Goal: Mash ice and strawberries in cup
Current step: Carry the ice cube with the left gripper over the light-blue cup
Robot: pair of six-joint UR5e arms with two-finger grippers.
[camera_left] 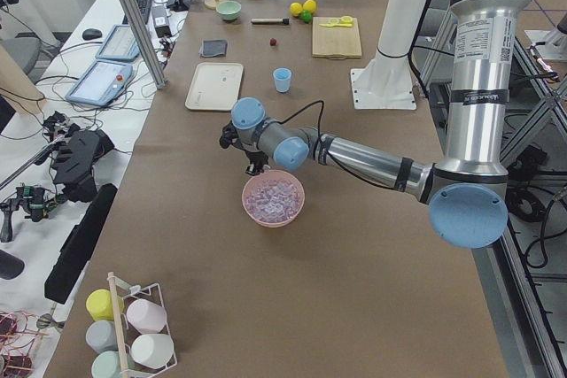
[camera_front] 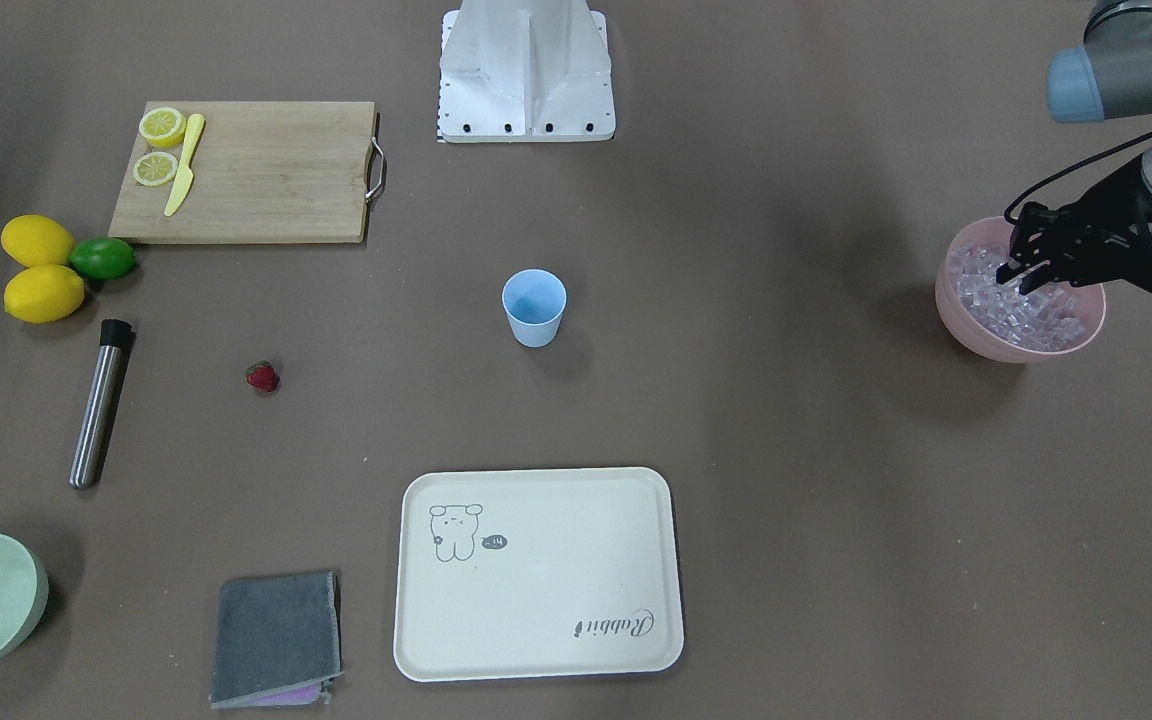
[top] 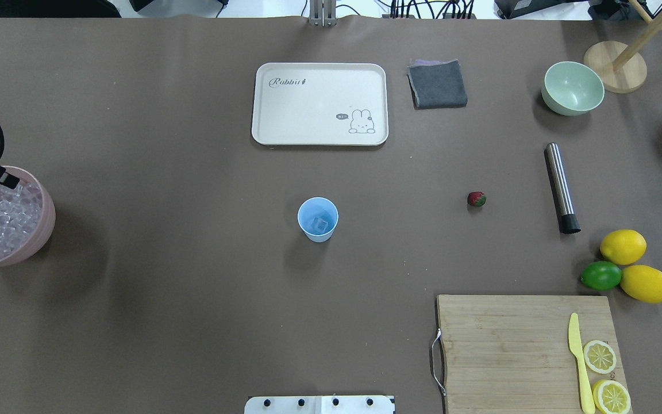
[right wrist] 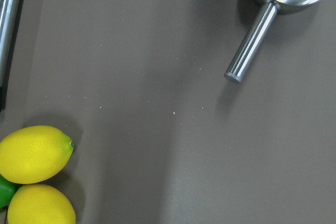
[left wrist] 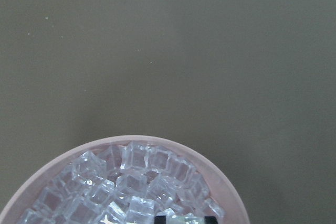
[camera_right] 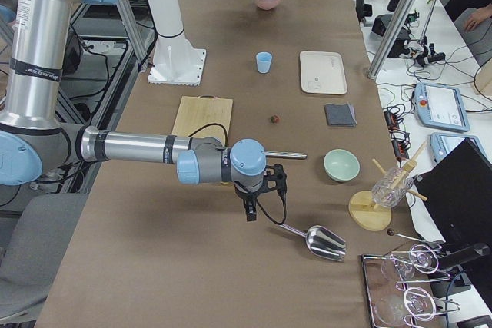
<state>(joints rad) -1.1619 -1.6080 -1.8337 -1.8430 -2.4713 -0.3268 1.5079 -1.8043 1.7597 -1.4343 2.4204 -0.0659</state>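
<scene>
Light-blue cup, red strawberry, clear pinkish ice; pink bowl, cream tray

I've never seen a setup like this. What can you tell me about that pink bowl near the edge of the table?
The pink bowl is round and smooth, plastic by the look. It stands upright on the brown table, at the end on the robot's left, well apart from the other items. Clear ice cubes fill it nearly to the rim. The left gripper has its black fingertips above the ice near the rim; whether they hold a cube cannot be told.
</scene>
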